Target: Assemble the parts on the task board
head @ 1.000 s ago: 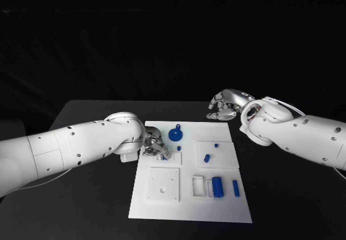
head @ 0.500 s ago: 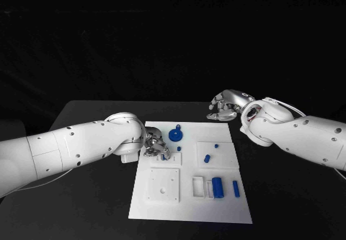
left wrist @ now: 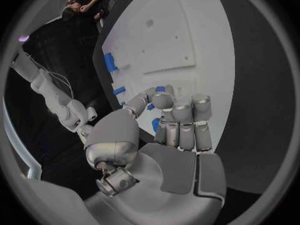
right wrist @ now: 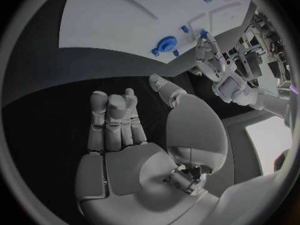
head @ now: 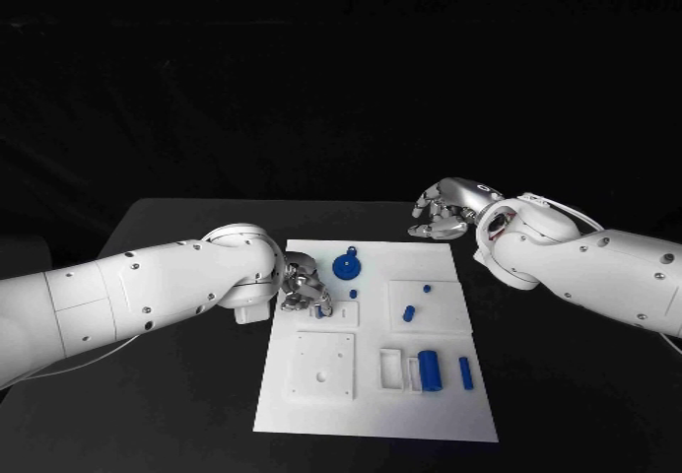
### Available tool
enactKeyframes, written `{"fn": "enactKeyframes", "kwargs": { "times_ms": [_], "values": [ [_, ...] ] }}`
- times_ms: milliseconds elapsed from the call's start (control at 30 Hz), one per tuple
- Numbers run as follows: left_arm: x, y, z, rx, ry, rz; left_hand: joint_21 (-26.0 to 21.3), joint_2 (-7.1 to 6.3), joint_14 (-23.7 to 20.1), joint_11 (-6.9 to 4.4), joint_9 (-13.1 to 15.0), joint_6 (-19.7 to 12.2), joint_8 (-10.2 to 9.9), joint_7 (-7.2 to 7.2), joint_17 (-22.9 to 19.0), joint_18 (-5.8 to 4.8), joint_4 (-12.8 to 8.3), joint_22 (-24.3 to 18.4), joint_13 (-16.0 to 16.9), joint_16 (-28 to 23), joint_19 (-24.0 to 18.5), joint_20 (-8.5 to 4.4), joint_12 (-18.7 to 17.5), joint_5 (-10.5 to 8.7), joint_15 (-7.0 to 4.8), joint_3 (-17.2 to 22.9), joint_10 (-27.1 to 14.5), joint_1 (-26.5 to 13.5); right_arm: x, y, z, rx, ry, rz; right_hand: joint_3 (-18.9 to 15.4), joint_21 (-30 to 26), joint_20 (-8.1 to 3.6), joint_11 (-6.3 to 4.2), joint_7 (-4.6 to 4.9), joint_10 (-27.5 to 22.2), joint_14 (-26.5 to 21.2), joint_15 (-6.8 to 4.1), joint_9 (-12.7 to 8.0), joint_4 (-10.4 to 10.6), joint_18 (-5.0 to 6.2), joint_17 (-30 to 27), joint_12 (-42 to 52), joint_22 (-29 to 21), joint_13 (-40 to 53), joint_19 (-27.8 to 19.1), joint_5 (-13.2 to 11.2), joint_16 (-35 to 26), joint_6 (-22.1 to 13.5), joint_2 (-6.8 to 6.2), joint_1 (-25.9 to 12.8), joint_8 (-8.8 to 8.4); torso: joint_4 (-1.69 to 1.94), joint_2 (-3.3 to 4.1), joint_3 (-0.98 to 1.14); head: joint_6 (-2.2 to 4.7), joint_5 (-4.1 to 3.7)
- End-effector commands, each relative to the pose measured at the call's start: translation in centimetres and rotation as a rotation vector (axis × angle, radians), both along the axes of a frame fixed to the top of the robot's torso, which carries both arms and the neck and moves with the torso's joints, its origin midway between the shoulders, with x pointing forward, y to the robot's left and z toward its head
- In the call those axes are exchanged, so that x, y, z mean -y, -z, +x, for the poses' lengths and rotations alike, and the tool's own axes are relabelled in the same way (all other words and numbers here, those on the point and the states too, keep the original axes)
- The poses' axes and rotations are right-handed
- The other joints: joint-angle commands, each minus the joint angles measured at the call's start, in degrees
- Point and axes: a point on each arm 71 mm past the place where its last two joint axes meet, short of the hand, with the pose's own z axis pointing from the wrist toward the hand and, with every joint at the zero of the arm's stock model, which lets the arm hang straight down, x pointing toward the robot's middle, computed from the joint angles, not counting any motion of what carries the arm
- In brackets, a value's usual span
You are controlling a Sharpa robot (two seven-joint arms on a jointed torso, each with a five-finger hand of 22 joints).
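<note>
While our left silver hand (head: 303,286) has edged toward six o'clock on the white task board (head: 441,404), pinching a small blue peg (head: 324,311) for seating, our right silver hand (head: 443,212) idles curled, empty.

From my station, the only change I can make out is at my left arm (head: 142,296): it has sagged a touch lower and nearer across the table's left side. The left hand (head: 303,286) has eased with it, a hair toward the near end of the task board (head: 376,414), fingers curled over a small blue part (head: 325,312) at the little square block there.
</note>
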Motion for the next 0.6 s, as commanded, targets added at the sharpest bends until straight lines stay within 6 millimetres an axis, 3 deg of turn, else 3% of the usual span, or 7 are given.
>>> {"fn": "enactKeyframes", "kwargs": {
  "times_ms": [33,300,600],
  "values": [
    [0.1,0.0,-0.3,-0.018,0.022,0.005,0.2,2.15,0.0,-0.39,0.1,0.7,0.5,-0.31,0.1,-0.01,-0.3,0.1,-0.1,0.1,0.1,-6.32,0.2,0.38,-0.45,0.1,0.2,1.7,-0.1,0.1,-0.1,-0.010,-0.013,-0.009,0.0,-0.4,0.13,-0.09,0.38,-0.2,0.2,-0.17,0.1,0.4,2.46,0.1,0.3,0.1,-0.1,0.4,0.2,-0.2,0.1,0.07,0.0,-0.14,0.01,-0.03,-0.02,0.02,0.02],
    [-0.3,-0.6,-0.6,-0.029,0.008,-0.059,0.2,1.88,0.2,-0.52,0.3,1.1,0.7,-0.44,0.1,-0.03,-0.3,0.1,-0.1,0.1,0.2,-6.32,0.2,0.26,-0.56,0.1,0.3,1.6,-0.1,0.1,-0.2,-0.003,-0.035,0.017,0.0,-0.4,0.12,-0.04,0.45,-0.2,0.2,-0.13,0.0,0.3,2.46,0.1,0.4,0.1,-0.1,0.4,0.3,-0.2,-0.3,0.09,0.2,-0.34,-0.04,0.03,-0.05,0.24,-0.13],
    [-0.8,-2.1,-1.0,-0.096,-0.057,-0.421,-0.4,1.11,-0.4,-0.33,0.2,0.7,0.5,-0.26,-0.5,-0.07,0.2,-0.2,-0.8,-1.0,-0.1,-6.29,-0.9,-0.65,-0.41,0.4,-0.3,1.4,-1.1,-0.7,-1.7,0.039,-0.200,0.168,1.4,-0.4,-0.11,0.30,0.82,0.0,0.5,0.18,-0.3,-0.4,2.46,0.2,0.7,0.3,-0.2,0.8,0.5,-0.2,-1.5,0.36,2.7,-1.01,0.11,-0.01,-0.01,1.08,-0.46]
  ]
}}
